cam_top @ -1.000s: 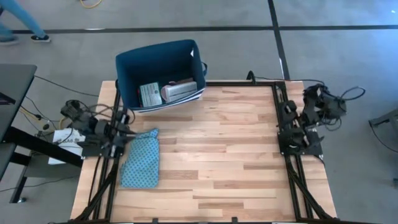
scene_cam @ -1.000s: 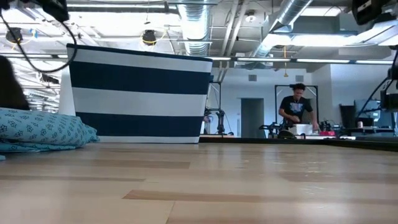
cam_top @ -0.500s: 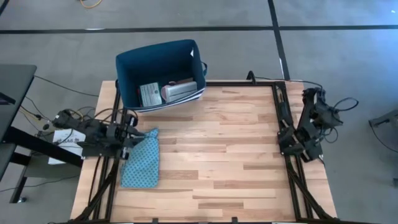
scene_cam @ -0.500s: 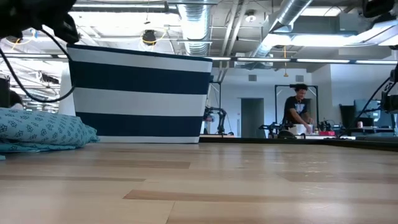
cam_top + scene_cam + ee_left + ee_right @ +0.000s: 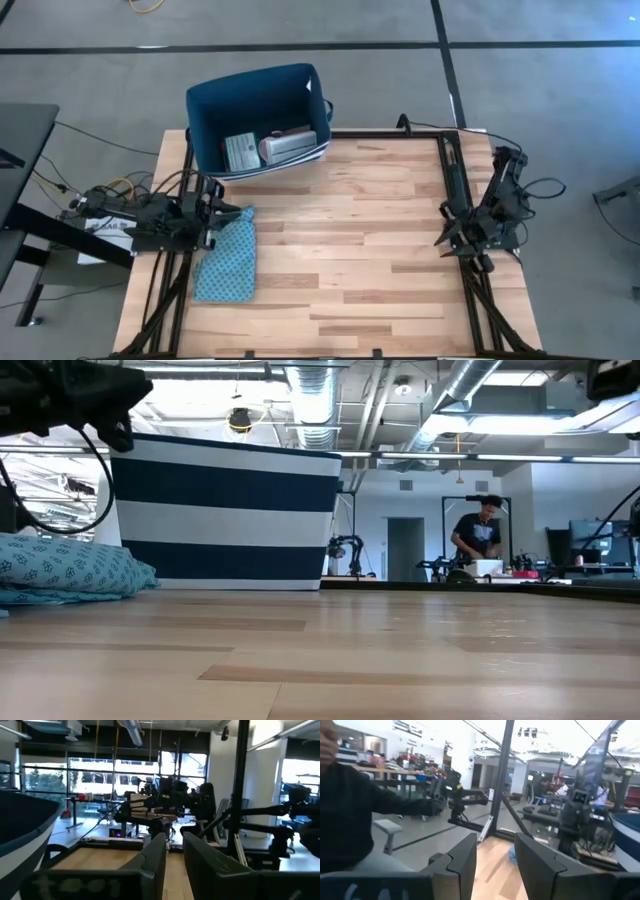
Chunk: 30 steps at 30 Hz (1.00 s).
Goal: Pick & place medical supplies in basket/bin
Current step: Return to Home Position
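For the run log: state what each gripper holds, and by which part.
Nothing is held. The left gripper and right gripper each show an empty gap between the jaws.

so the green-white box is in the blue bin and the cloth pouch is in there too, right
No: the green-white box is in the blue bin, but the cloth pouch lies on the table outside it. The high view shows this.

One dark navy bin [image 5: 213, 105] holding two visible items, a green-white flat box [image 5: 241, 152] and a pale oblong item [image 5: 288, 146]; one blue patterned cloth pouch [image 5: 226, 255]; one wooden tabletop [image 5: 360, 240]; two robot arms, the left arm [image 5: 150, 215] and the right arm [image 5: 495, 205]; one person [image 5: 478, 540] far behind.
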### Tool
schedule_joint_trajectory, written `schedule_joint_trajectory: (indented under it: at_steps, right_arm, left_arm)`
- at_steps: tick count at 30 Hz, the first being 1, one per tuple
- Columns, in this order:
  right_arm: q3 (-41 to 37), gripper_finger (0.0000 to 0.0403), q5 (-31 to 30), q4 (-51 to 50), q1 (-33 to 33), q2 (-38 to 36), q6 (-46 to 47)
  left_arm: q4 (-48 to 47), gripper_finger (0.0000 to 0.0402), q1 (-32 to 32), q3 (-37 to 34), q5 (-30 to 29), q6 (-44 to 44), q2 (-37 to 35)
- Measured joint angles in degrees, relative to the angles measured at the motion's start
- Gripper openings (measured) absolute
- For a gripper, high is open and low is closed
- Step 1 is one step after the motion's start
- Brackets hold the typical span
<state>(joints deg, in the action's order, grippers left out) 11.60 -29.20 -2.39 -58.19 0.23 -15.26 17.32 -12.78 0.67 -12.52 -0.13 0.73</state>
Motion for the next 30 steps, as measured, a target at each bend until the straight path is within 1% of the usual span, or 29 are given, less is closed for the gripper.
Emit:
schedule_joint_trajectory:
  at_steps: [3,7,10,12,14,17,19,22,30]
  right_arm:
    - [-3.05,0.0128,-0.19,3.52,1.77,0.02,-0.69]
    - [-5.95,0.0129,-0.24,9.86,5.14,0.02,-4.47]
    - [-6.56,0.0129,1.00,10.66,8.00,0.00,-5.62]
    - [-6.63,0.0129,4.21,10.11,10.01,0.02,-5.55]
    - [-6.65,0.0129,9.08,10.32,12.11,0.00,-6.04]
    - [-6.65,0.0129,15.04,10.64,15.60,0.02,-6.97]
    - [-6.65,0.0129,17.36,11.10,17.94,0.00,-7.10]
    - [-6.65,0.0129,17.44,11.46,21.22,0.02,-5.24]
    - [-6.65,0.0129,17.37,8.16,28.71,0.07,6.76]
  left_arm:
    - [-0.45,0.0055,0.51,-0.02,1.87,0.87,0.02]
    - [-0.36,0.0055,1.17,-0.02,1.61,2.63,0.01]
    - [-1.55,0.0055,1.49,-0.02,3.05,2.77,0.00]
    - [-3.89,0.0055,1.49,-0.02,4.77,2.81,0.02]
    - [-5.69,0.0055,1.49,-0.04,5.16,2.83,0.02]
    - [-7.91,0.0055,1.49,-0.04,3.45,2.41,0.02]
    - [-8.87,0.0055,1.49,-0.04,2.78,0.79,0.02]
    - [-10.34,0.0055,1.49,-0.04,2.75,0.94,0.02]
    - [-11.14,0.0055,1.49,-0.07,2.69,2.57,0.02]
